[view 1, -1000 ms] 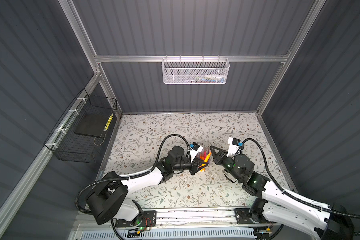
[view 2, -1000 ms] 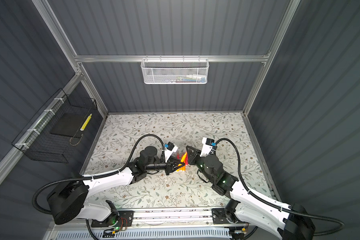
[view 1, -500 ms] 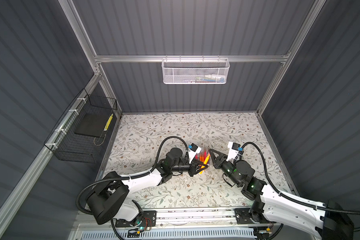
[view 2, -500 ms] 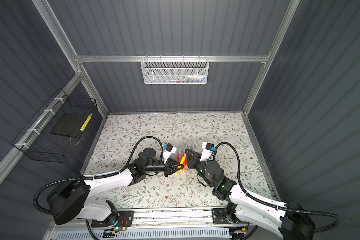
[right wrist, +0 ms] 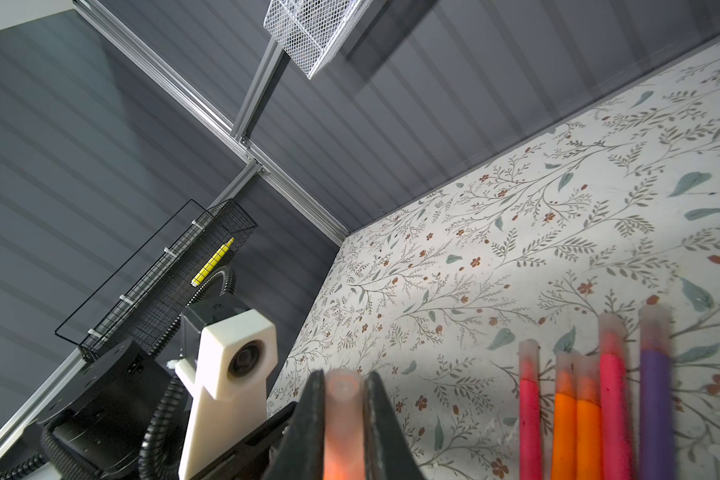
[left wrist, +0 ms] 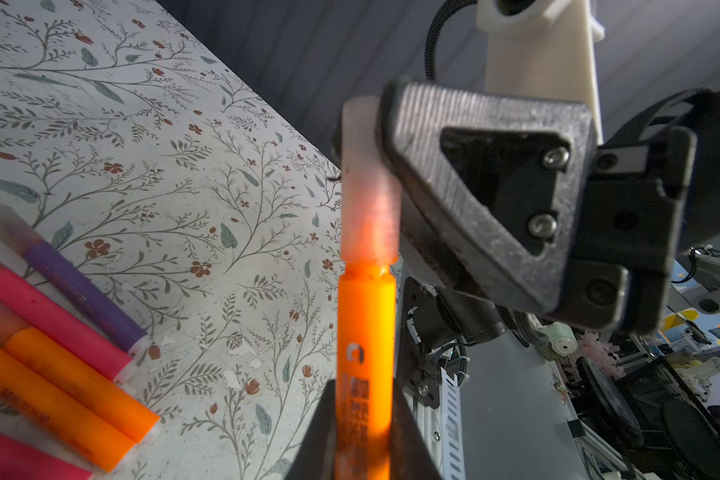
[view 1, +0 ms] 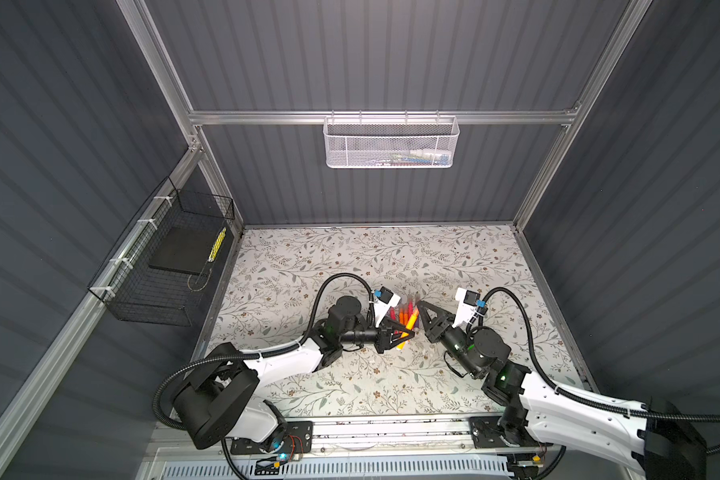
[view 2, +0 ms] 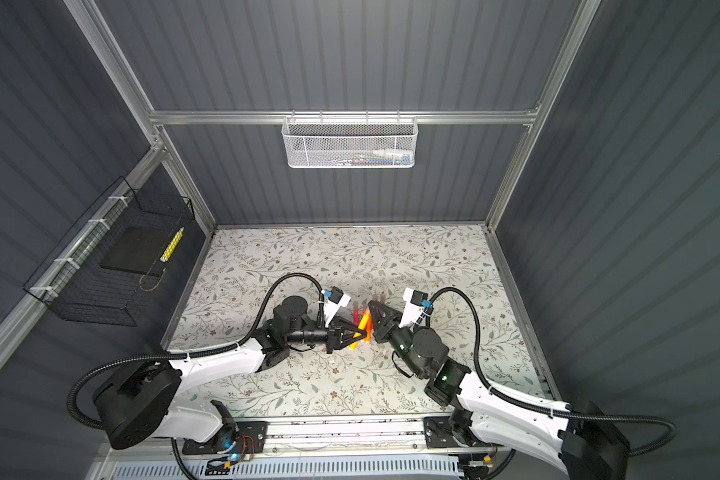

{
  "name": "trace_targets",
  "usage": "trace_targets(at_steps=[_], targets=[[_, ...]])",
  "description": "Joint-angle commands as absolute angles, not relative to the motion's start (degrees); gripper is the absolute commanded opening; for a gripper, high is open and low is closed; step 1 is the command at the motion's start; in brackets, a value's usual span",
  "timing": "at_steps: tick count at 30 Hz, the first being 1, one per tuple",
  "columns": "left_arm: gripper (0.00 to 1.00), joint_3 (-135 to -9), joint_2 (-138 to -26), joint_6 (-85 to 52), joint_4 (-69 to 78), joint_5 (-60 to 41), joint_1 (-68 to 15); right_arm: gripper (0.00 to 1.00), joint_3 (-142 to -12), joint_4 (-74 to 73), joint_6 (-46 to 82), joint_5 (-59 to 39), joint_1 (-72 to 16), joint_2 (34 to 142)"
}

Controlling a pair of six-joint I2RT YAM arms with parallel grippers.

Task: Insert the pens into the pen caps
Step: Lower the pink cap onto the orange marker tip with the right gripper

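From my console the floral worktop [view 1: 308, 257] fills the booth floor, and I place everything against the row of five pens [view 1: 404, 312] lying near its middle. Well off to the left of that row, a black wire basket [view 1: 163, 266] hangs on the side wall. Far behind the row, a white mesh basket [view 1: 391, 143] hangs on the back rail.

Both arms reach in from the near edge and meet at the row. The left pincer [view 1: 410, 333] sits at the row's near end, on its left. The right pincer [view 1: 421, 305] comes in just beside the row on its right.

In the right wrist view the row [right wrist: 587, 415] runs pink, orange, orange, pink, purple, side by side, and each pen has a translucent cap on its end.

My left pincer [left wrist: 364, 436] is clenched on a sixth pen, an orange pen [left wrist: 364, 332], held clear of the worktop beside the row. My right pincer [right wrist: 344, 415] is clamped on a pinkish cap [left wrist: 366, 187]. The cap sits over that pen's tip with its rim against the orange shoulder, and orange shows through it.
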State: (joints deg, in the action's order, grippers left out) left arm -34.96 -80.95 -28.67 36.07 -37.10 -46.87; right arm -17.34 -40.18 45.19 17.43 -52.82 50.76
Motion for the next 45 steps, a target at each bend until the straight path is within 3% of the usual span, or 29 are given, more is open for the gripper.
trace_targets(at_steps=[1, 10, 22, 31, 45], targets=[[0.0, -35.29, -78.6, -29.0, 40.08, -34.83, -45.84, 0.16, -15.52, -38.08, 45.23, 15.99, -54.23, 51.05], [0.0, -34.9, -77.79, -28.26, 40.17, -34.85, -45.83, 0.31, -15.03, -35.42, 45.63, 17.82, -54.23, 48.8], [0.0, -34.72, -77.6, -27.52, 39.98, -34.43, -45.82, 0.35, -15.27, -33.08, 44.02, 18.14, -54.23, 44.89], [0.0, -34.43, -76.25, -25.65, 38.48, -33.14, -45.9, 0.59, -21.31, -28.05, 41.24, 18.61, -54.07, 40.5], [0.0, -34.59, -75.59, -24.79, 37.1, -32.54, -46.14, 0.54, -30.46, -25.36, 40.21, 15.58, -52.91, 51.54]])
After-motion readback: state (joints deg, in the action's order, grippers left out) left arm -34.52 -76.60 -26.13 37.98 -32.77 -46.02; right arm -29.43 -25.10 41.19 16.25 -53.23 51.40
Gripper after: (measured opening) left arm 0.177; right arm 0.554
